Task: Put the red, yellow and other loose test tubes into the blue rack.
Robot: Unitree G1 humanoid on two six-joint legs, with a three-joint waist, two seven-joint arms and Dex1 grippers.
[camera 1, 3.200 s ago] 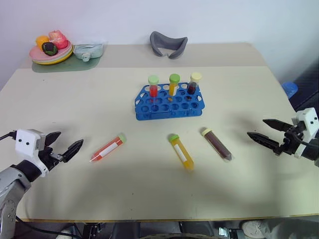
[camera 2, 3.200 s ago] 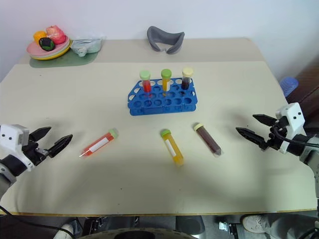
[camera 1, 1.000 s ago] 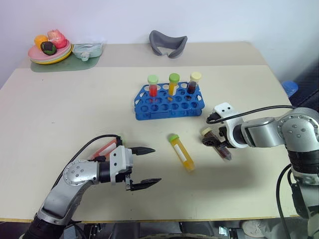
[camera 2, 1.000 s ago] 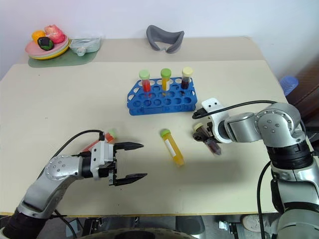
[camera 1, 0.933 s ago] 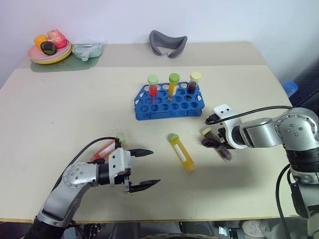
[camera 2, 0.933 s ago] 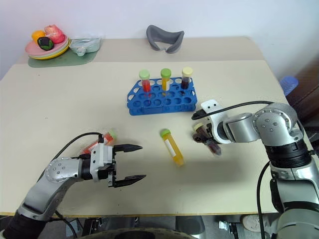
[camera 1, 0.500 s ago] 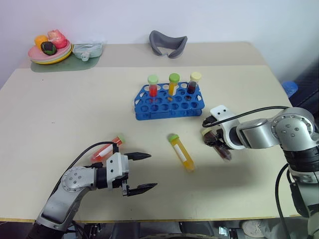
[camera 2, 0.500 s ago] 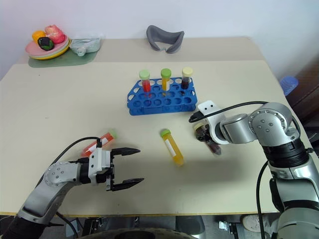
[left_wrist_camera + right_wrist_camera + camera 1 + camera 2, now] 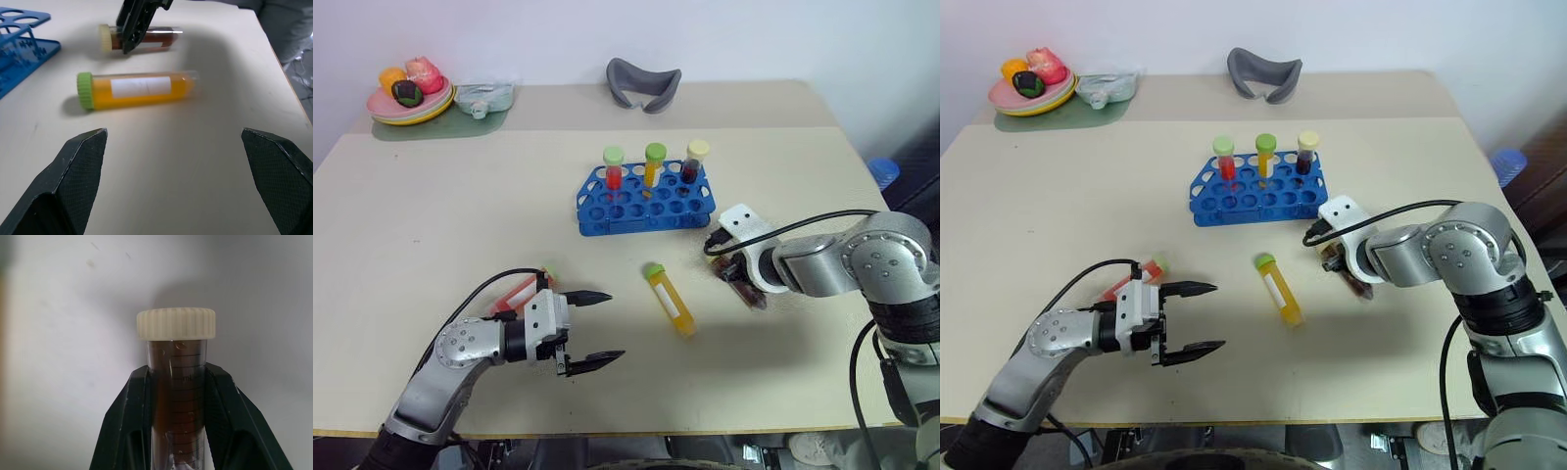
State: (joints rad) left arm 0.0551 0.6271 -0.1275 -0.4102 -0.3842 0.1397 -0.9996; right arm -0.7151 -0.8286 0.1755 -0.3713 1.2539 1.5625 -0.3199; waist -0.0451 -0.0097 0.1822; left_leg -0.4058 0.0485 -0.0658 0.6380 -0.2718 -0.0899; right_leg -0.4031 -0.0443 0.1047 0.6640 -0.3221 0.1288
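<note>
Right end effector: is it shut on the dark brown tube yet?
Shut. The right end effector's two black fingers press both sides of the clear, pale-capped dark brown tube.

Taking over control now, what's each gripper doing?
Left gripper: open, empty.
Right gripper: shut on the brown tube.

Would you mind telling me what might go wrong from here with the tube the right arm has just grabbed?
The right gripper pinches the dark brown tube just below its cap, so the long body could swing or slip on lifting. The blue rack sits close by, and its back row already holds three tubes; a careless approach might bump them.
</note>
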